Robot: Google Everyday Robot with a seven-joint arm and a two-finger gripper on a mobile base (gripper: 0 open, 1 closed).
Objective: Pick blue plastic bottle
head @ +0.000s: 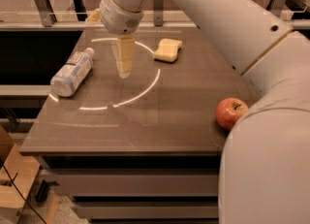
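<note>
The blue plastic bottle point(71, 72) is clear and pale, with a white cap and a pale label. It lies on its side near the left edge of the brown table point(145, 126), cap pointing toward the back. My gripper point(124, 72) hangs pointing down over the table's middle-left, just right of the bottle and apart from it. It holds nothing that I can see. My large white arm fills the upper right of the view.
A yellow sponge point(167, 50) lies at the back centre, right of the gripper. A red apple point(230, 113) sits near the right edge, partly behind my arm. A bright ring of light crosses the tabletop. The floor drops away beyond the table's left and front edges.
</note>
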